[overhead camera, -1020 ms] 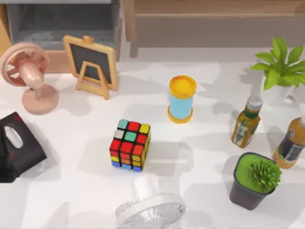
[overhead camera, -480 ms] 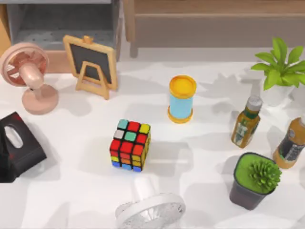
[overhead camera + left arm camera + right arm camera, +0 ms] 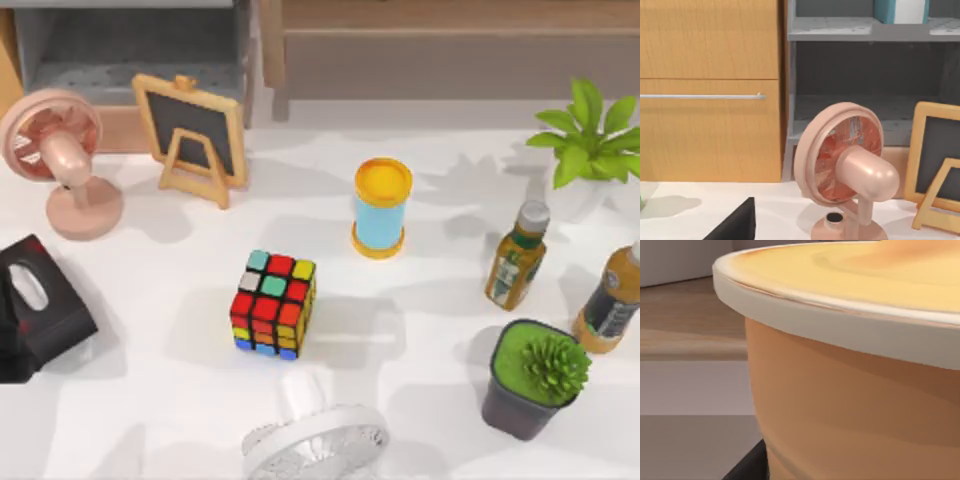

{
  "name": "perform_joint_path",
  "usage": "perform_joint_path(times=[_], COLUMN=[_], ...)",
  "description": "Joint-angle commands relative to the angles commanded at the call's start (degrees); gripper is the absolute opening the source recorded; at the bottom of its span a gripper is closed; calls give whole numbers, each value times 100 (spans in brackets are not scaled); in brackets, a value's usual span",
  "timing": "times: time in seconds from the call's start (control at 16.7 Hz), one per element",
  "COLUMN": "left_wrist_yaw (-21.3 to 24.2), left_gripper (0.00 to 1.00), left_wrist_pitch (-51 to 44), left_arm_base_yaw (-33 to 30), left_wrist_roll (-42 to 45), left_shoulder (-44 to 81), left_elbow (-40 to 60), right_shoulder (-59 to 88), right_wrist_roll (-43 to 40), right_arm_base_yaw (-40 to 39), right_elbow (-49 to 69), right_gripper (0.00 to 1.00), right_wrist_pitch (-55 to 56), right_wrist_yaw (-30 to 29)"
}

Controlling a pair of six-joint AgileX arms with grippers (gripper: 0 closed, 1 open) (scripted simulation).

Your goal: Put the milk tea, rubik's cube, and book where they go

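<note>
The rubik's cube (image 3: pixel 272 305), black-framed with mixed coloured stickers, sits on the white table a little left of centre, and nothing touches it. In the right wrist view a tan cup with a cream rim and a yellow-orange top (image 3: pixel 860 380), which looks like the milk tea, sits right against the camera. A dark edge (image 3: pixel 747 465) shows under it. In the left wrist view a teal and white thing like a book (image 3: pixel 901 10) stands on the upper grey shelf.
A blue cylinder with a yellow lid (image 3: pixel 381 208) stands behind the cube, and a white fan (image 3: pixel 315 440) in front. At left are a pink fan (image 3: pixel 60 160), a small chalkboard easel (image 3: pixel 192 135) and a black box (image 3: pixel 40 310). At right are two bottles (image 3: pixel 517 255) and two potted plants (image 3: pixel 535 380).
Shadows over the right half of the table have shifted a little. No object on the table has moved.
</note>
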State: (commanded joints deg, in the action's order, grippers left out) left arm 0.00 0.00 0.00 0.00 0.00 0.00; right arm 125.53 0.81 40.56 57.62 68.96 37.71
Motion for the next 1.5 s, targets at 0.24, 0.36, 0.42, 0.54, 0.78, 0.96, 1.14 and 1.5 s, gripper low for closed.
perform_joint_path(times=[0.24,0.36,0.42,0.54,0.78,0.96,1.14,1.5], left_wrist_yaw=[0,0,0,0,0,0,0,0], left_gripper=[100,100,100,100,100,100,100,100], left_wrist_pitch=[0,0,0,0,0,0,0,0], left_arm_base_yaw=[0,0,0,0,0,0,0,0], left_wrist_roll=[0,0,0,0,0,0,0,0], left_shoulder=[0,0,0,0,0,0,0,0], left_elbow=[0,0,0,0,0,0,0,0], right_shoulder=[3,75,155,293,558,591,591,591], right_wrist_roll=[9,3,-2,-7,-14,-14,-14,-14], right_arm_base_yaw=[-29,-13,-13,-9,4,1,1,1], right_elbow=[15,25,24,23,24,16,16,16], right_gripper=[0,0,0,0,0,0,15,60], right_wrist_pitch=[-12,65,134,263,536,558,558,558], right_wrist_yaw=[4,-2,6,11,8,10,10,10])
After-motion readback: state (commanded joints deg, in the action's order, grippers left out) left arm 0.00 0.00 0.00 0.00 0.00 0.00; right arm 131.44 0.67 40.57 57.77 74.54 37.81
